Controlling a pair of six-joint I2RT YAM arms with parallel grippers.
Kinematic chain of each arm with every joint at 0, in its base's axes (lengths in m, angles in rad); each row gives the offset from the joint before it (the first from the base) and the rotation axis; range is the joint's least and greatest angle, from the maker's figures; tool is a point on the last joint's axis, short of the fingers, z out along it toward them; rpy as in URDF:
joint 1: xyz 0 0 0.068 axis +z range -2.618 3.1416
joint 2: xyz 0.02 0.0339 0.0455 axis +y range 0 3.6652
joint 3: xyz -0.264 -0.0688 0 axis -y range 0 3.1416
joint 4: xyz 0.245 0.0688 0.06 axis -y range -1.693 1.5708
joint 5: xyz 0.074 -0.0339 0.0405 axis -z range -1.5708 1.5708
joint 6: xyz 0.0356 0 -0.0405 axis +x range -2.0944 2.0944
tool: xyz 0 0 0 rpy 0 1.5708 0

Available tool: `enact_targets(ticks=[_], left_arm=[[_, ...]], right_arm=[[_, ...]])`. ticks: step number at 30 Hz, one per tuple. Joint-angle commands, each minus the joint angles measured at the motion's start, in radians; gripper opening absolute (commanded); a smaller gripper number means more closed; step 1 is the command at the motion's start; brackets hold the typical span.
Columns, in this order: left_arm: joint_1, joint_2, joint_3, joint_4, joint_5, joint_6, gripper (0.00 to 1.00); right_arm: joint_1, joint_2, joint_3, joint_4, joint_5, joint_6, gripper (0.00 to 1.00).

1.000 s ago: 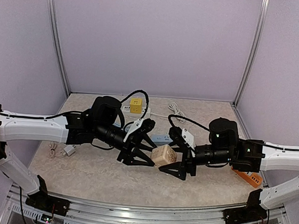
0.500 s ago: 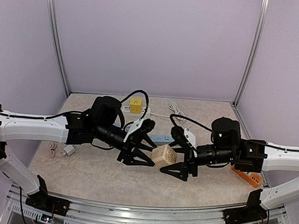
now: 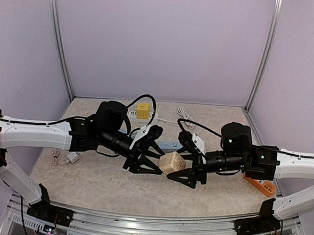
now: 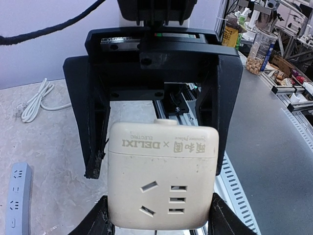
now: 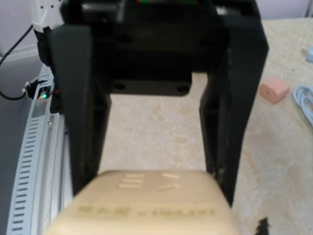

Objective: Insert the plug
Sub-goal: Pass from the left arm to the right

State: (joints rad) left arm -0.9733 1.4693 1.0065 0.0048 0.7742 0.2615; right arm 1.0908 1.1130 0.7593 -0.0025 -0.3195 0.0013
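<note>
Cream plastic cube socket block (image 3: 171,162) sits above the speckled beige tabletop (image 3: 105,181), at the centre of the workspace, between the two arms. The left gripper (image 3: 159,161) pinches it: in the left wrist view its black fingertips (image 4: 95,220) press the block's two side faces. The face turned to that camera carries printed "DELIXI" lettering, two angled slots and three small rectangular ports.

The right gripper (image 3: 182,164) faces it from the other side. Its jaws are spread wide and straddle the far end of the block. Contact with the block cannot be confirmed; the right wrist view is blurred at that point.

Other items noted on the table:
- Pale blue-grey power strip (image 3: 170,146), just behind the block.
- White power strip (image 3: 131,116) at the rear, with a yellow cube adapter (image 3: 142,110) seated on it.
- Coiled white cable (image 3: 185,115), rear centre.
- Small white plug-like block on a thin cable (image 3: 72,156), far left.
- Orange flat object (image 3: 260,185), partly hidden under the right arm.
- Small pink block (image 5: 274,89), near a pale blue cable (image 5: 303,103).

Off the table, a clear jar (image 4: 261,49) on a grey bench holds pale brown nut-like pieces.
</note>
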Motion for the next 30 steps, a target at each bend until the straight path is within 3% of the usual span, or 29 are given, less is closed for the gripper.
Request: enact_targets(ticks=[1, 3, 6, 7, 9, 12, 14, 15, 20, 24, 27, 30], left_arm=[[-0.003, -0.015, 0.021, -0.001, 0.012, 0.009, 0.00], [-0.004, -0.016, 0.020, -0.002, 0.011, 0.009, 0.00], [-0.003, -0.017, 0.016, 0.003, 0.008, 0.008, 0.01], [-0.003, -0.017, 0.015, 0.003, -0.002, 0.005, 0.05], [-0.002, -0.017, 0.011, 0.008, -0.035, -0.004, 0.28], [0.002, -0.030, -0.021, 0.046, -0.097, -0.020, 0.58], [0.006, -0.050, -0.056, 0.105, -0.145, -0.026, 0.95], [0.010, -0.060, -0.072, 0.128, -0.165, -0.026, 0.98], [0.055, -0.094, -0.120, 0.222, -0.287, -0.067, 0.99], [0.134, -0.096, -0.124, 0.246, -0.367, -0.211, 0.99], [0.217, -0.063, -0.095, 0.200, -0.302, -0.277, 0.99], [0.262, -0.017, -0.102, 0.255, -0.287, -0.300, 0.99]], right_arm=[[0.006, 0.017, 0.013, 0.001, 0.010, 0.032, 0.78], [0.006, 0.013, 0.014, 0.001, 0.007, 0.032, 0.69], [0.006, 0.004, 0.015, 0.000, -0.009, 0.034, 0.34], [0.006, 0.001, 0.014, 0.001, -0.020, 0.035, 0.27], [0.006, -0.009, 0.010, 0.001, -0.029, 0.041, 0.15], [0.005, -0.036, -0.005, 0.000, -0.018, 0.053, 0.12], [0.003, -0.058, -0.011, 0.001, 0.003, 0.056, 0.11], [0.002, -0.072, -0.016, 0.001, 0.018, 0.060, 0.10], [-0.016, -0.120, -0.032, -0.018, 0.159, 0.096, 0.00], [-0.041, -0.136, -0.038, -0.041, 0.233, 0.139, 0.00], [-0.057, -0.142, -0.036, -0.060, 0.308, 0.171, 0.00], [-0.081, -0.141, -0.026, -0.083, 0.390, 0.193, 0.00]])
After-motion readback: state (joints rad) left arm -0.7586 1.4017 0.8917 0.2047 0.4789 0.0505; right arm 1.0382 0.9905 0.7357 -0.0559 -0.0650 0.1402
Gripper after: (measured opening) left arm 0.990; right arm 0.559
